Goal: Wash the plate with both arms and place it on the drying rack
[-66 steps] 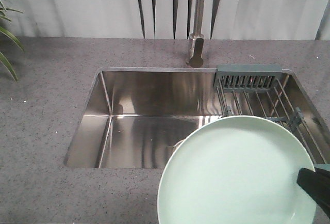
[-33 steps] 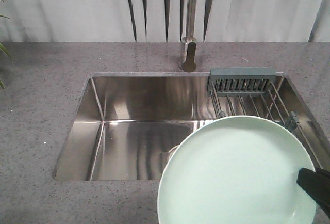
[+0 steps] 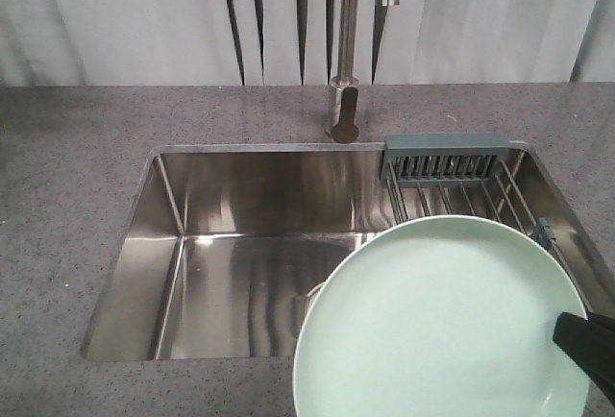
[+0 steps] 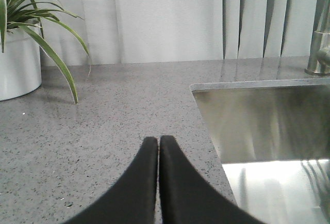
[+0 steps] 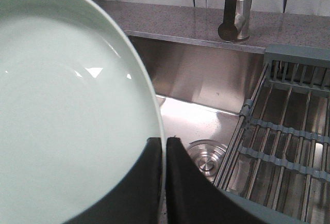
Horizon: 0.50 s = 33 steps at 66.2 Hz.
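Speckled grey stone countertop (image 3: pixel 67 196) surrounds a brushed-steel sink (image 3: pixel 240 234), with pale pleated curtains (image 3: pixel 115 13) behind.

The right gripper (image 5: pixel 165 140) has matte black, curved fingers clamped on the edge of the plate (image 5: pixel 67 105). One finger lies on the plate's face and the other behind its rim. In the front view this gripper (image 3: pixel 586 350) reaches in from the lower right corner.

The plate is round, pale mint green and glossy, with a low raised rim and a plain flat centre. Being a disc, it has no long axis. Its face is turned up towards the front camera. It is held over the near right part of the sink, in front of the drying rack (image 3: pixel 444 153).

The rack is made of thin parallel metal wires with grey-green plastic crossbars and a slotted box at the far end. It spans the basin's right side. A round steel drain (image 5: pixel 205 154) sits in the basin floor, and a steel tap (image 3: pixel 344 100) rises behind.

The left gripper (image 4: pixel 158 140) has its black fingers pressed together on nothing, low over the countertop left of the sink. A leafy plant (image 4: pixel 31 7) in a white pot (image 4: pixel 18 64) stands beyond it.
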{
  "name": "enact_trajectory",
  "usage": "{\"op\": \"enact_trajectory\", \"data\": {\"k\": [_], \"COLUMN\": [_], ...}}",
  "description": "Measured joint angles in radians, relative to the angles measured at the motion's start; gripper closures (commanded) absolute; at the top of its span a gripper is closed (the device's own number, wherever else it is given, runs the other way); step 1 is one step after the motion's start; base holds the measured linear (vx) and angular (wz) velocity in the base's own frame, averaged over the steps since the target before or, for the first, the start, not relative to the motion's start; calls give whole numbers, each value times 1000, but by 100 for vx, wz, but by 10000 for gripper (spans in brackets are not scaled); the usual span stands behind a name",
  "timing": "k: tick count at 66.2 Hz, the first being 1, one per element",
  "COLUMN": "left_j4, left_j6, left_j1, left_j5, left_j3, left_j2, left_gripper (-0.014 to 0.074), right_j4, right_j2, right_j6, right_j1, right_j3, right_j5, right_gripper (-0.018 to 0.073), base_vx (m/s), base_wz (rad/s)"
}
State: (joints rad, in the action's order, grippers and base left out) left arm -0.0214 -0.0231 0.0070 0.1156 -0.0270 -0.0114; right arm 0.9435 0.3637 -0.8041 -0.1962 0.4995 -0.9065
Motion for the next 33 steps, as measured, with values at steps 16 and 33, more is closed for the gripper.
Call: {"op": "enact_trajectory", "data": {"k": [16, 33], "left_j4": [0, 0], "left_j6": [0, 0], "left_j1": [0, 0], "left_j5": [0, 0], "left_j3": [0, 0], "left_j2": [0, 0], "left_gripper": [602, 602], "right_j4": [0, 0], "right_j2": [0, 0], "right_j6": [0, 0], "right_j1": [0, 0], "right_j3": [0, 0], "right_j5": [0, 0], "right_gripper": [561, 561], "base_vx": [6, 7], "base_wz": [-2, 1]}}
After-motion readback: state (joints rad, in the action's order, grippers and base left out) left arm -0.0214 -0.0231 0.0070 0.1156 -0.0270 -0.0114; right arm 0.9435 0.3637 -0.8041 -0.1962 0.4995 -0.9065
